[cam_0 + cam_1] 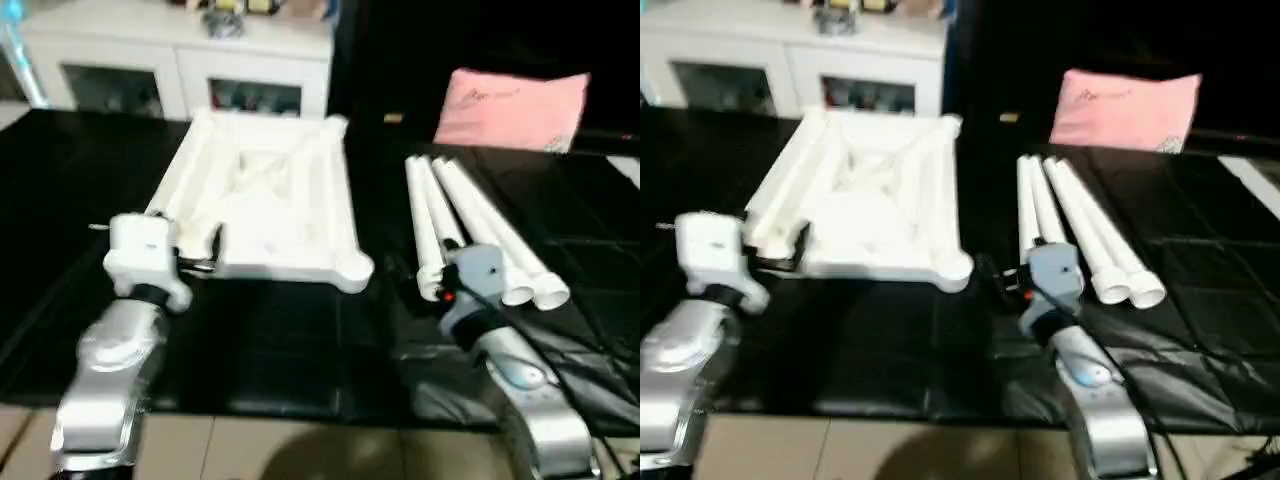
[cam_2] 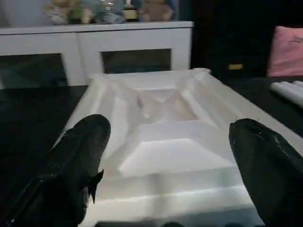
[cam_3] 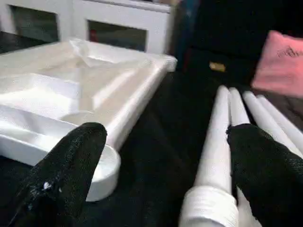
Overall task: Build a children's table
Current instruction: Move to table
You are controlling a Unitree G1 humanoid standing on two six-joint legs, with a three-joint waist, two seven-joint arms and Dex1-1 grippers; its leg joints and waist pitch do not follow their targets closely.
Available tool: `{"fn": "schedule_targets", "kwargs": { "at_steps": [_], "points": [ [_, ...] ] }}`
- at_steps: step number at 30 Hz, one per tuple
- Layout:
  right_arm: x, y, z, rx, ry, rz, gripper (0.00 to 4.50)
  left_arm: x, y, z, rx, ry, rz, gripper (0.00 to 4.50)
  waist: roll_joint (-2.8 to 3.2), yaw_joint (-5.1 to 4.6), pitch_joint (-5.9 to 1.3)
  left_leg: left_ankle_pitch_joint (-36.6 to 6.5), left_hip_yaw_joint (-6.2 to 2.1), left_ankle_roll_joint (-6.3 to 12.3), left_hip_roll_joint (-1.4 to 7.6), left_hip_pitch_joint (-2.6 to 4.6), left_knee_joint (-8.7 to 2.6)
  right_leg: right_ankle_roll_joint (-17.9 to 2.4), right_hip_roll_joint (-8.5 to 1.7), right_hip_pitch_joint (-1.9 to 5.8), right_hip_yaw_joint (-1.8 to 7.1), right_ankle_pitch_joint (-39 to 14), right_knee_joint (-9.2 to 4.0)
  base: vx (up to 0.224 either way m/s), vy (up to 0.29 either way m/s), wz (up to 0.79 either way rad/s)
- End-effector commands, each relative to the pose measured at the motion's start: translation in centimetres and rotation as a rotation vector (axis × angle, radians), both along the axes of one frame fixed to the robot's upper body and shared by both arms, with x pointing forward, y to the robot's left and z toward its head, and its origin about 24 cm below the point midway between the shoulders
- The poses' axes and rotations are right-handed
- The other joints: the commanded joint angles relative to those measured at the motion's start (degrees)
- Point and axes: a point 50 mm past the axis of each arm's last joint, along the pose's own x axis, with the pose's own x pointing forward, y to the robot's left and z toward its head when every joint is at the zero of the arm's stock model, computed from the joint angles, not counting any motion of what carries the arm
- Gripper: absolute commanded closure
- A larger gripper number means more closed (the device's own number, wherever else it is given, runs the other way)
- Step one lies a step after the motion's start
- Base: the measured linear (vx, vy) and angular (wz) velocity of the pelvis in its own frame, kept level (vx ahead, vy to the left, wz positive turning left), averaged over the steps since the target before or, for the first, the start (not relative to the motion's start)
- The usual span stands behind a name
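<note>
On the black surface, white tabletop [image 1: 265, 205] lies ribs-up, four legs [image 1: 470, 230] to its right; left gripper [image 2: 170, 156] and right gripper [image 3: 165, 161] gape empty.

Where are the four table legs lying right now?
The legs lie bundled on the black surface at the robot's right, beside the upturned tabletop, below the pink pillow.

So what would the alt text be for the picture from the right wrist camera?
Two black fingers of the robot's open right claw reach over a black surface, with nothing between them. White table legs lie side by side under one finger, an upturned white tabletop lies by the other, and a pink pillow and white cabinet sit behind.
</note>
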Motion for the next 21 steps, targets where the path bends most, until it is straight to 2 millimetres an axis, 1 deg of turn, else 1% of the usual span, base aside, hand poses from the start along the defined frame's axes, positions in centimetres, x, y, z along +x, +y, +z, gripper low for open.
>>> {"fn": "schedule_targets", "kwargs": {
  "at_steps": [1, 2, 3, 4, 5, 6, 7, 8, 9, 10, 11, 12, 13, 14, 15, 16, 17, 18, 19, 20, 21],
  "points": [
    [0.16, 0.00, -0.16, 0.027, 0.029, 0.003, 0.00, 0.22, -0.06, 0.37, 0.009, -0.017, -0.008, 0.00, 0.59, 0.39, -3.65, -8.9, -0.42, 1.75, 2.53, -1.20, -5.73, -5.2, -3.11, 2.06, 3.40, -28.4, -7.47, 0.120, 0.029, 0.00],
    [0.18, -0.03, -0.16, 0.027, 0.029, 0.001, 0.00, 0.25, -0.08, 0.37, 0.009, -0.017, -0.010, 0.00, 1.12, -0.05, -3.89, -8.7, -0.82, 2.30, 2.90, -0.55, -6.22, -6.4, -2.23, 1.75, 3.09, -22.3, -6.52, 0.120, 0.029, 0.00],
    [0.22, -0.06, -0.14, 0.027, 0.028, 0.000, 0.00, 0.29, -0.13, 0.37, 0.010, -0.018, -0.013, 0.00, 2.04, -0.94, -4.19, -10.5, -1.92, 4.10, 3.66, 1.04, -7.05, -8.6, -1.12, 0.74, 2.69, -13.4, -4.75, 0.149, 0.041, -0.02],
    [0.22, -0.04, -0.09, 0.031, 0.026, 0.003, 0.00, 0.32, -0.18, 0.37, 0.010, -0.018, -0.017, 0.00, 2.16, -1.64, -4.42, -10.1, -2.80, 5.91, 4.12, 2.59, -7.22, -9.7, -0.39, -0.62, 2.49, -9.0, -3.49, 0.188, 0.028, 0.04],
    [0.21, -0.03, -0.11, 0.035, 0.029, 0.004, 0.00, 0.35, -0.21, 0.38, 0.010, -0.019, -0.020, 0.00, 2.44, -2.66, -4.89, -8.4, -4.34, 10.70, 5.29, 5.67, -6.98, -11.6, -0.28, -3.04, 2.23, -2.6, -1.29, 0.188, 0.028, 0.04],
    [0.20, -0.05, -0.14, 0.029, 0.031, 0.002, 0.00, 0.37, -0.24, 0.38, 0.010, -0.020, -0.022, 0.00, 2.01, -3.43, -4.90, -2.4, -5.07, 17.70, 5.30, 6.38, -6.29, -10.5, -0.51, -4.31, 2.45, 1.5, -0.02, 0.184, -0.005, 0.05],
    [0.20, -0.05, -0.14, 0.029, 0.031, 0.002, 0.00, 0.37, -0.24, 0.38, 0.010, -0.020, -0.022, 0.00, 1.56, -3.54, -4.94, 0.6, -4.76, 20.56, 4.99, 6.34, -5.63, -10.0, -1.06, -4.60, 2.99, 3.5, -0.03, 0.147, -0.025, 0.05],
    [0.21, -0.07, -0.21, 0.023, 0.036, -0.001, 0.00, 0.40, -0.26, 0.38, 0.011, -0.020, -0.024, 0.00, 0.34, -2.36, -5.15, 6.0, -1.86, 22.69, 1.81, 2.56, -3.52, -10.4, -2.70, -1.19, 5.18, 10.7, -1.85, 0.147, -0.025, 0.05],
    [0.23, -0.09, -0.24, 0.022, 0.039, 0.000, 0.00, 0.43, -0.32, 0.37, 0.009, -0.019, -0.030, 0.00, -1.47, -0.80, -5.72, 5.2, 0.55, 20.07, -3.01, -4.36, -0.17, -10.8, -3.36, 5.47, 8.83, 18.8, -3.37, 0.139, -0.029, 0.06],
    [0.23, -0.10, -0.24, 0.021, 0.039, 0.000, 0.00, 0.44, -0.37, 0.37, 0.008, -0.019, -0.034, 0.00, -0.86, 1.02, -6.20, 6.0, -0.53, 15.20, -1.69, -7.68, 1.64, -11.5, -5.87, 8.22, 10.72, 26.1, -3.34, 0.133, -0.026, 0.04],
    [0.24, -0.14, -0.21, 0.028, 0.042, -0.002, 0.00, 0.43, -0.50, 0.35, -0.003, -0.019, -0.046, 0.00, -0.27, 1.22, -5.87, 7.1, -0.97, 12.79, -0.99, -7.78, 0.83, -11.5, -5.07, 7.74, 9.72, 28.8, -2.68, 0.133, -0.026, 0.04],
    [0.24, -0.14, -0.21, 0.028, 0.042, -0.002, 0.00, 0.43, -0.50, 0.35, -0.003, -0.019, -0.046, 0.00, 1.26, 0.49, -5.86, 13.9, -1.40, 10.38, 0.43, -4.72, -1.92, -8.9, -0.84, 4.96, 5.76, 32.3, -0.34, 0.094, -0.016, 0.01],
    [0.23, -0.14, -0.20, 0.028, 0.042, -0.002, 0.00, 0.42, -0.51, 0.34, -0.004, -0.018, -0.048, 0.00, 1.72, -0.49, -5.91, 20.5, -2.92, 12.23, 1.37, -1.79, -1.92, -7.0, 1.70, 2.61, 4.15, 31.8, 1.96, 0.143, -0.075, -0.04],
    [0.23, -0.17, -0.15, 0.032, 0.042, -0.003, 0.00, 0.40, -0.61, 0.28, -0.007, -0.011, -0.056, 0.00, 2.87, -3.00, -7.37, 42.4, -8.83, 24.69, 6.54, 8.23, -0.49, -2.7, 0.57, -7.90, 3.95, 17.4, 5.22, 0.143, -0.075, -0.04],
    [0.14, -0.11, 0.05, 0.055, 0.042, 0.009, 0.00, 0.37, -0.72, 0.12, -0.011, 0.000, -0.065, 0.00, 2.69, -3.33, -7.24, 65.7, -11.72, 30.34, 9.43, 9.45, 0.34, 2.0, -3.58, -11.40, 7.16, 8.0, 5.04, 0.143, -0.116, -0.13],
    [0.13, -0.10, 0.11, 0.058, 0.042, 0.011, 0.00, 0.37, -0.76, 0.07, -0.012, 0.003, -0.068, 0.00, 1.90, -3.24, -6.74, 68.7, -11.17, 28.97, 8.28, 7.50, 0.83, 3.3, -4.91, -11.11, 9.01, 11.2, 3.73, -0.002, -0.051, -0.22],
    [0.13, -0.10, 0.11, 0.058, 0.042, 0.011, 0.00, 0.37, -0.76, 0.07, -0.012, 0.003, -0.068, 0.00, 0.51, -2.97, -6.85, 65.6, -9.35, 24.63, 4.53, 4.14, 1.98, 3.3, -5.60, -9.26, 10.46, 18.6, 1.75, -0.002, -0.051, -0.22],
    [0.06, -0.10, 0.25, 0.059, 0.040, 0.015, 0.00, 0.35, -0.83, -0.04, -0.012, 0.006, -0.072, 0.00, -1.36, -0.36, -4.98, 32.9, -3.21, 14.03, -2.76, -2.93, 0.00, 3.2, -3.29, -3.75, 9.50, 28.0, -1.47, -0.055, -0.018, -0.06],
    [0.05, -0.10, 0.26, 0.058, 0.040, 0.015, 0.00, 0.35, -0.84, -0.04, -0.012, 0.006, -0.072, 0.00, -1.35, -0.41, -5.46, 24.4, -2.74, 11.32, -2.21, -2.73, -0.18, 2.1, -3.28, -2.95, 9.73, 27.1, -1.09, -0.051, -0.041, 0.03],
    [0.03, -0.11, 0.29, 0.057, 0.039, 0.014, 0.00, 0.34, -0.85, -0.06, -0.010, 0.008, -0.075, 0.00, -0.70, -0.51, -5.79, 15.3, -2.66, 6.96, -1.49, -2.59, -1.61, -0.5, -2.71, -1.59, 9.22, 25.8, -0.51, -0.051, -0.041, 0.03],
    [0.01, -0.12, 0.31, 0.055, 0.038, 0.013, 0.00, 0.34, -0.85, -0.07, -0.008, 0.009, -0.077, 0.00, 0.16, -0.86, -5.45, 10.8, -2.50, 3.65, -0.89, -2.57, -2.89, -3.1, -1.95, -1.47, 8.42, 22.1, -0.97, -0.081, -0.050, -0.08]
  ]
}}
